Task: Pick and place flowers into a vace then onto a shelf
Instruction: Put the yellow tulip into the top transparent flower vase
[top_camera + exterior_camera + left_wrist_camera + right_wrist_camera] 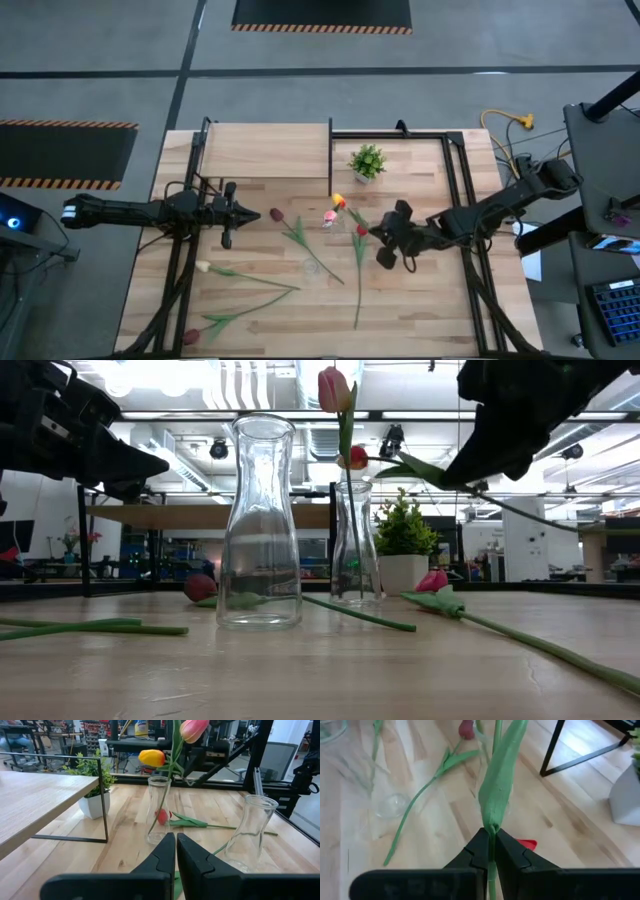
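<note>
Flowers: one tulip stands in the narrow glass vase (158,810) — a pink head (194,727) on top; an orange-yellow one is held by the right gripper, its head (152,757) just over the vase. The right gripper (490,851) is clamped on a green stem and leaf (499,780) that runs toward this vase; in the low view the stem slants from the gripper slightly up to the orange-yellow head above the vase mouth. A red tulip head (161,816) lies on the table just right of the vase, its stem trailing away.

Second vase — a wider, clear, empty one (259,525) — stands upright near the narrow vase, on the side away from the potted plant.

More flowers lie flat on the tabletop (420,300), all on the front side of the narrow vase: a dark red one (277,215), a cream one (203,267) and another dark red one (191,336) near the front-left corner.

Shelf (265,150): raised light-wood board on a black frame, behind and left of the narrow vase, nothing on it. The potted plant (367,162) sits beside the shelf's right end, behind the vase.

Left gripper (176,851): fingers pressed together, holding nothing, hovering left of the narrow vase and pointing toward it.
</note>
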You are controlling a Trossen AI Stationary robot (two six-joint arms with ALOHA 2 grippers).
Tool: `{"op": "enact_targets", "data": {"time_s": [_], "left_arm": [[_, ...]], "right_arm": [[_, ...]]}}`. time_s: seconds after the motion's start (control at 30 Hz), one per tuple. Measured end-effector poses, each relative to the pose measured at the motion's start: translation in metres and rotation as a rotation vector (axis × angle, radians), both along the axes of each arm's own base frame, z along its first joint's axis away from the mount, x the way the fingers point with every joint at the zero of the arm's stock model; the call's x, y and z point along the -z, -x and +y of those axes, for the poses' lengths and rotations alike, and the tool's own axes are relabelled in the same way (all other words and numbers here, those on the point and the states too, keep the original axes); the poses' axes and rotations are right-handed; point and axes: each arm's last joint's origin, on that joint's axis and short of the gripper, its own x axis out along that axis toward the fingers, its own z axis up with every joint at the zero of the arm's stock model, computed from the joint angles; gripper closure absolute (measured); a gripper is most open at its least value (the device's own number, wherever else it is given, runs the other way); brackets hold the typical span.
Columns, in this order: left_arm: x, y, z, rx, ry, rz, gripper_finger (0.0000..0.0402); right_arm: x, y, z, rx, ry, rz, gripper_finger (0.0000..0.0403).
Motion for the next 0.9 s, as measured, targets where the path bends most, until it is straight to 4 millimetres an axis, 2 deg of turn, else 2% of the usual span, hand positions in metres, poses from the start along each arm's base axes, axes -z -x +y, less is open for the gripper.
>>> {"op": "enact_targets", "data": {"time_s": [0.23, 0.43, 0.9], "left_arm": [[0.000, 0.000, 0.000, 0.000, 0.000, 0.000, 0.0402], [0.000, 0.000, 0.000, 0.000, 0.000, 0.000, 0.0402], [0.000, 0.000, 0.000, 0.000, 0.000, 0.000, 0.0402]], "right_arm": [[0.013, 0.005, -0.001, -0.004, -0.012, -0.030, 0.0390], [0.017, 0.005, -0.001, -0.011, -0.021, -0.073, 0.0390], [0.009, -0.001, 0.001, -0.095, 0.041, -0.199, 0.0390]]}}
